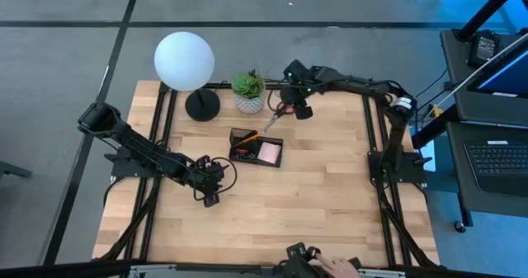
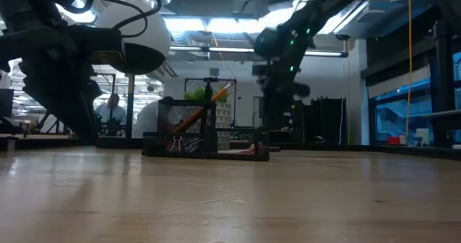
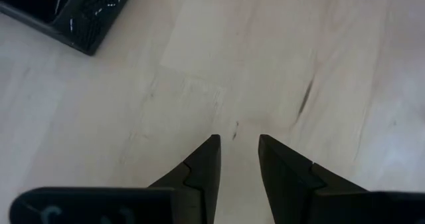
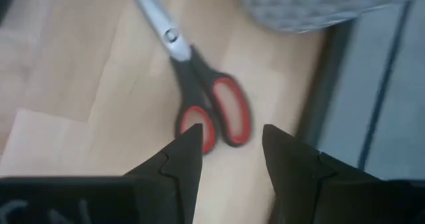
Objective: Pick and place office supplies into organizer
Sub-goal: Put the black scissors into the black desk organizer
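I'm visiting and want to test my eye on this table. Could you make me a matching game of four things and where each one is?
Things:
1. scissors
2. pink sticky-note pad
3. left gripper
4. potted plant

Places:
A. over bare wood, open and empty
B. lying in the organizer
C. beside the lamp base
D. on the table under the open right gripper

Pairs: 1-D, 2-B, 3-A, 4-C

Left gripper [image 1: 209, 200] hovering lower left of centre, fingers parted, right gripper [image 1: 294, 113] reaching upper centre, fingers parted
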Controlling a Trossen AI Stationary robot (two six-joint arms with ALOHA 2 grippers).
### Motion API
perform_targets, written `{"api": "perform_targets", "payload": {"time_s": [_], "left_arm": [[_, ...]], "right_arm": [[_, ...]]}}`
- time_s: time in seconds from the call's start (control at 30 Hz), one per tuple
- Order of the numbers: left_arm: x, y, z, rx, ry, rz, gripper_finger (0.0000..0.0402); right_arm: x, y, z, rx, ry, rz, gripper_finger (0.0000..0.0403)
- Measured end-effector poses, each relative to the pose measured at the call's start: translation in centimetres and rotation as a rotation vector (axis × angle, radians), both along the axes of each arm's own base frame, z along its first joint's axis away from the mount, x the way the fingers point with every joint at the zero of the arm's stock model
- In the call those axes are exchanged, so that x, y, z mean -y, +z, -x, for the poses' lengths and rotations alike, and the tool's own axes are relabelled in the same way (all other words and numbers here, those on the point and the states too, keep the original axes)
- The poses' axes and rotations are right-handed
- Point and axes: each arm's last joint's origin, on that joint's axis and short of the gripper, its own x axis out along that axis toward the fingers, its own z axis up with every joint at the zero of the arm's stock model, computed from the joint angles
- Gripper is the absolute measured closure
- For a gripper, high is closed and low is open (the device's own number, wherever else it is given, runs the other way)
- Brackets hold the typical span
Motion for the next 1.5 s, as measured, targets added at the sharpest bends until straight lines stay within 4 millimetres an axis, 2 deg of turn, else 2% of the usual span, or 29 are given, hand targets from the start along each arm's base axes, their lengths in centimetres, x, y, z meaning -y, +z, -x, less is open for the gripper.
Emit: {"api": "perform_targets", "payload": {"time_s": [0.13,0.27,0.5,0.87,1.33,1.5], "left_arm": [[0.0,0.0,0.0,0.003,0.035,0.022,0.0304],[0.0,0.0,0.0,0.003,0.041,0.027,0.0304],[0.0,0.0,0.0,0.003,0.041,0.027,0.0304],[-0.1,0.0,0.0,0.016,0.056,0.001,0.0304],[-0.2,0.1,0.0,0.033,0.095,-0.016,0.0304],[-0.2,0.1,-0.1,0.033,0.095,-0.016,0.0304]], "right_arm": [[0.6,-3.0,-0.7,-0.068,0.039,-0.022,0.0244],[0.9,-4.8,-1.1,-0.096,0.061,-0.03,0.0244],[1.4,-4.9,-1.4,-0.077,0.104,0.012,0.0244],[2.5,-5.3,-0.3,-0.104,0.075,-0.006,0.0244],[3.1,-9.4,-1.1,-0.162,0.088,-0.04,0.0244],[3.0,-9.9,-1.0,-0.18,0.057,-0.076,0.0246]]}}
